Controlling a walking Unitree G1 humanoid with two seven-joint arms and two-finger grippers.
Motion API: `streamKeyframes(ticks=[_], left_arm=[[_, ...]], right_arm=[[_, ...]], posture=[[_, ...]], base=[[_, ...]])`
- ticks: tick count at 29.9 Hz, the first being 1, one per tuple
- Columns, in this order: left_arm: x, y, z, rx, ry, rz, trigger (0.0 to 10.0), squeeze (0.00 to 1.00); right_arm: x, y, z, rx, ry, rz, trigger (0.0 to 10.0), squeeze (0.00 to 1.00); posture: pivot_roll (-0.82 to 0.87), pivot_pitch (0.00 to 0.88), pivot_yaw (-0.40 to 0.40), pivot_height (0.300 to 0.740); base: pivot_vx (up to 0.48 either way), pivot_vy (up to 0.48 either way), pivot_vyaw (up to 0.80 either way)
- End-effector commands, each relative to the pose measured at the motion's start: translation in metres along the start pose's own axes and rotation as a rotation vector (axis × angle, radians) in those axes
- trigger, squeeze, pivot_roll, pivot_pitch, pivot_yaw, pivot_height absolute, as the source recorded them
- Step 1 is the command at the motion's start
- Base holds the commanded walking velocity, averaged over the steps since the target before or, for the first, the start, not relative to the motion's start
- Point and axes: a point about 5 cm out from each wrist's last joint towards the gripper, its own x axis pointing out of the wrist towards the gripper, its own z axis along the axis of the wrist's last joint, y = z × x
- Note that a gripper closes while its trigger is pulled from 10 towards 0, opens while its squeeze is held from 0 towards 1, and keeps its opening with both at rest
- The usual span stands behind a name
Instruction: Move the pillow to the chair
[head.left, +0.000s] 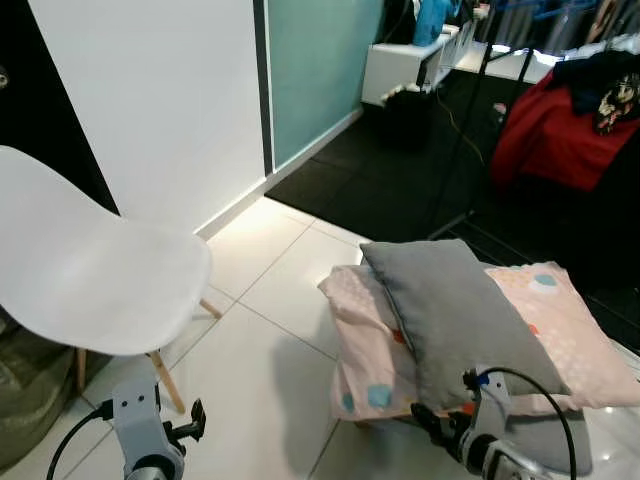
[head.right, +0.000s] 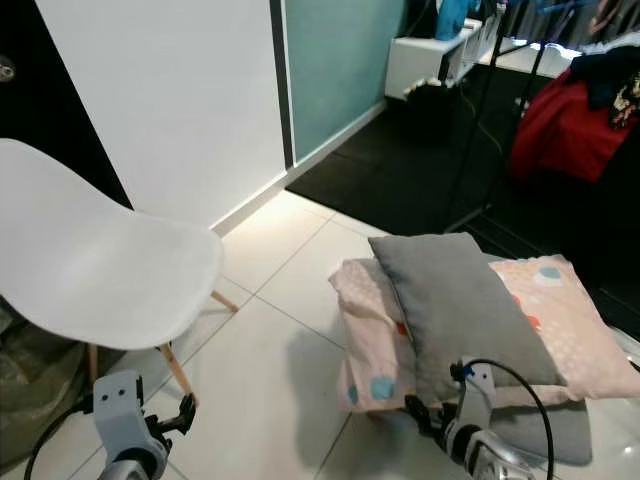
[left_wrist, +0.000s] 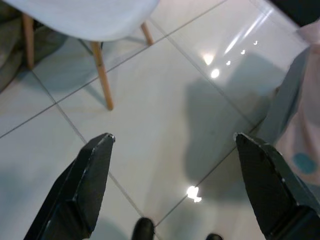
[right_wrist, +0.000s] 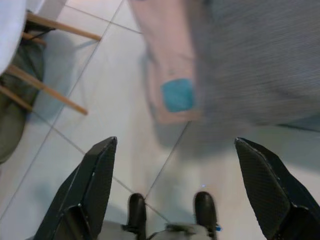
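Pillow: grey pillow (head.left: 455, 315) lies on top of a pink pillow (head.left: 575, 330) with teal and orange dots, both stacked on a low stand on the floor, to the robot's front right. Grey one runs lengthwise across the pink one, near end hanging toward the robot.
Chair: white shell chair (head.left: 85, 265) with wooden legs, front left, well apart from the pillows. Seat bare.
Floor: glossy white tiles (head.left: 270, 380) between chair and pillows, turning to dark flooring (head.left: 400, 170) further back.
Left gripper: left gripper (left_wrist: 175, 185) held low over the tiles, fingers spread wide, nothing between them. Chair leg and seat edge ahead of it, pillow edge off to one side. Not touching anything.
Right gripper: right gripper (right_wrist: 175, 187) also low, fingers spread wide, nothing held. It points at the near end of the pillow stack, pink corner with a teal dot (right_wrist: 177, 95) and grey fabric just ahead, blurred. No contact visible.
Arms: wrists of both arms show at the bottom of the head views, left one near the chair legs, right one just in front of the pillows.
Background: white wall panel (head.left: 165, 100), teal panel (head.left: 315, 60), red cloth (head.left: 560, 135) on the dark side at back right.
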Motion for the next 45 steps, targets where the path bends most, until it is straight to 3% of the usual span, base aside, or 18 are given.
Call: streamKeyframes(ticks=[1, 10, 16, 31, 36, 39, 40, 42, 45], left_arm=[[-0.002, 0.0, -0.004, -0.004, 0.015, 0.001, 10.0, 0.0], [-0.002, -0.001, -0.004, 0.011, 0.021, -0.009, 10.0, 0.0], [-0.002, -0.001, -0.006, 0.015, 0.027, -0.001, 10.0, 0.0], [-0.003, 0.002, -0.009, -0.009, 0.036, 0.011, 10.0, 0.0], [-0.001, 0.002, -0.008, -0.004, 0.035, 0.006, 10.0, 0.0], [0.0, 0.002, -0.007, -0.003, 0.029, 0.006, 10.0, 0.0], [0.0, 0.002, -0.007, -0.003, 0.029, 0.006, 10.0, 0.0], [0.001, 0.004, -0.005, 0.011, 0.022, 0.002, 10.0, 0.0], [0.002, 0.005, -0.003, 0.035, 0.02, -0.003, 10.0, 0.0]], right_arm=[[-0.006, -0.006, -0.016, 0.006, 0.059, -0.025, 10.0, 0.0], [-0.005, -0.004, -0.017, 0.02, 0.042, -0.023, 10.0, 0.0], [-0.005, -0.003, -0.018, 0.029, 0.028, -0.018, 10.0, 0.0], [-0.005, -0.002, -0.016, 0.026, 0.024, 0.009, 10.0, 0.0], [0.001, 0.001, 0.005, 0.033, -0.039, 0.016, 10.0, 0.0], [0.015, 0.022, 0.047, 0.026, -0.132, 0.086, 10.0, 0.0], [0.015, 0.022, 0.047, 0.026, -0.132, 0.086, 10.0, 0.0], [0.022, 0.041, 0.067, 0.008, -0.181, 0.133, 10.0, 0.0], [0.025, 0.052, 0.072, 0.006, -0.204, 0.16, 10.0, 0.0]], posture=[[-0.12, 0.098, -0.017, 0.74], [-0.12, 0.089, -0.017, 0.74], [-0.12, 0.081, -0.017, 0.74], [-0.12, 0.077, -0.014, 0.74], [-0.12, 0.079, -0.01, 0.74], [-0.12, 0.08, -0.004, 0.74], [-0.12, 0.08, -0.004, 0.74], [-0.11, 0.079, 0.003, 0.74], [-0.09, 0.08, 0.001, 0.74]], base=[[0.0, 0.0, -0.76], [0.0, -0.067, -0.76], [0.0, -0.467, 0.0], [0.0, 0.0, 0.0], [0.0, 0.0, 0.0], [0.0, 0.0, 0.0], [0.0, 0.0, 0.0], [0.0, 0.0, 0.0], [0.0, -0.32, 0.0]])
